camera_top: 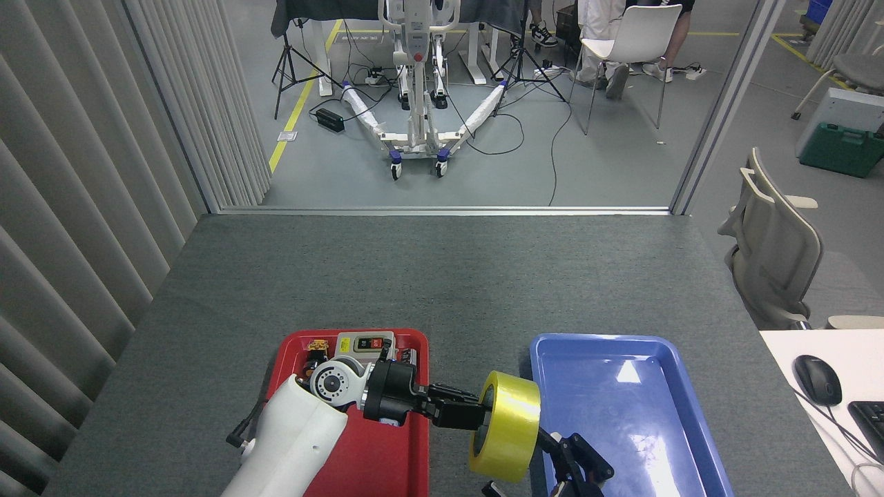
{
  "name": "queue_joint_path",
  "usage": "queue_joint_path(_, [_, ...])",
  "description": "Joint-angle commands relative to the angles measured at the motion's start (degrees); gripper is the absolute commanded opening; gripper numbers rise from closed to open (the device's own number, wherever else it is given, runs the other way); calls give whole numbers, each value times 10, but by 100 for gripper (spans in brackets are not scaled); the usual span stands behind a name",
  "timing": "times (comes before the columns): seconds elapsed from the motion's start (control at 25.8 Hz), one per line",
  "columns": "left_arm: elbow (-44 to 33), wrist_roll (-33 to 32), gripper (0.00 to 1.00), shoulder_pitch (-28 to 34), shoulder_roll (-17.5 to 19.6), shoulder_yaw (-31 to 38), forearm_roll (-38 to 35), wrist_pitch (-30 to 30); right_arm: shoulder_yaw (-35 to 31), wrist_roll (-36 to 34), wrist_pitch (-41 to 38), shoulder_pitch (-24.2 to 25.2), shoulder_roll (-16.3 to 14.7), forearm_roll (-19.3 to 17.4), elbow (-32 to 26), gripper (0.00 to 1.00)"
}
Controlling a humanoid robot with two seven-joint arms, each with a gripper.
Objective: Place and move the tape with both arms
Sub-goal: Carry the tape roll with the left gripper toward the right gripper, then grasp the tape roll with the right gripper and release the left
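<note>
Tape (506, 426): you hold it on edge in the air, over the gap between the red tray (387, 462) and the blue tray (642, 407), its open core facing left
Left hand (476, 416): clamped on the tape's rim, one finger inside the core and the rest outside, which is why the roll hangs upright off the counter (442, 276) rather than lying flat
Right hand (577, 466): low at the frame's edge, just right of the tape and over the blue tray's near corner; you cannot tell from here whether its fingers are apart or together, nor whether they touch the roll
Likely reason: the tape is held out sideways so your right hand can take the free side
Red tray: small parts sit at its far end, behind your left wrist
</note>
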Motion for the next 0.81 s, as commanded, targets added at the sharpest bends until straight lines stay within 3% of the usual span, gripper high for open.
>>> queue_joint_path(0.0, [0, 1, 0, 4, 0, -2, -1, 0, 4, 0, 0, -1, 0, 4, 0, 51])
queue_joint_path(0.08, [-1, 2, 0, 8, 0, -1, -1, 0, 5, -1, 0, -1, -1, 15, 1, 1])
queue_joint_path(0.27, [1, 11, 0, 20, -4, 2, -1, 0, 4, -21, 0, -1, -2, 25, 4, 0])
queue_joint_path(0.31, [2, 11, 12, 20, -4, 5, 0, 0, 3, -22, 0, 0, -3, 25, 4, 0])
queue_joint_path(0.39, [1, 11, 49, 19, -2, 12, 2, 0, 2, -22, 0, 1, -2, 25, 4, 0])
queue_joint_path(0.47, [1, 11, 95, 14, 0, 34, 1, 0, -1, -23, 0, 3, -1, 25, 4, 0])
queue_joint_path(0.58, [4, 11, 99, 5, 9, 79, 6, 0, -24, -23, 0, 7, -3, 22, 3, 0])
queue_joint_path(0.7, [5, 12, 99, 9, 18, 120, 59, 0, -97, -10, 0, 8, -8, 17, 4, 0])
queue_joint_path(0.78, [5, 16, 99, 17, 24, 136, 108, 0, -122, 60, 0, 6, -13, 20, 16, 0])
